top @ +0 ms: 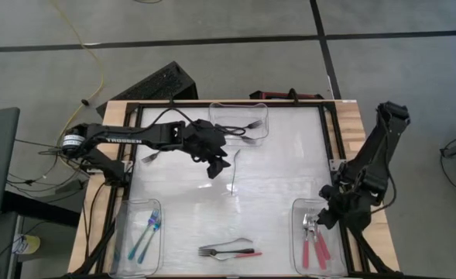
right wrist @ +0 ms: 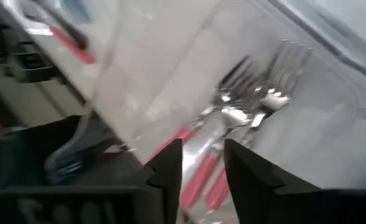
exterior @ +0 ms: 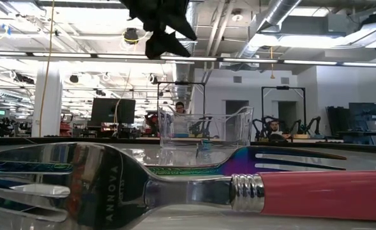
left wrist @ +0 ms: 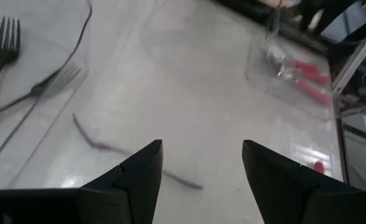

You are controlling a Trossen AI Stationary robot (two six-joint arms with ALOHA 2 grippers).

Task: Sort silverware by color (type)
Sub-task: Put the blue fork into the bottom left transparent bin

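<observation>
My left gripper hangs open above the table's middle. A thin purplish utensil lies flat on the table just beyond its fingers. My right gripper is open over the near right clear bin, where red-handled forks lie. Dark forks lie in the far bin. Blue-handled pieces lie in the near left bin. A red-handled fork and other forks lie at the table's near middle.
A dark frame runs along the table's sides, and bare wood shows at the right edge. Cables and a black case sit beyond the far left corner. Tabletop with scattered utensils lies between the three bins.
</observation>
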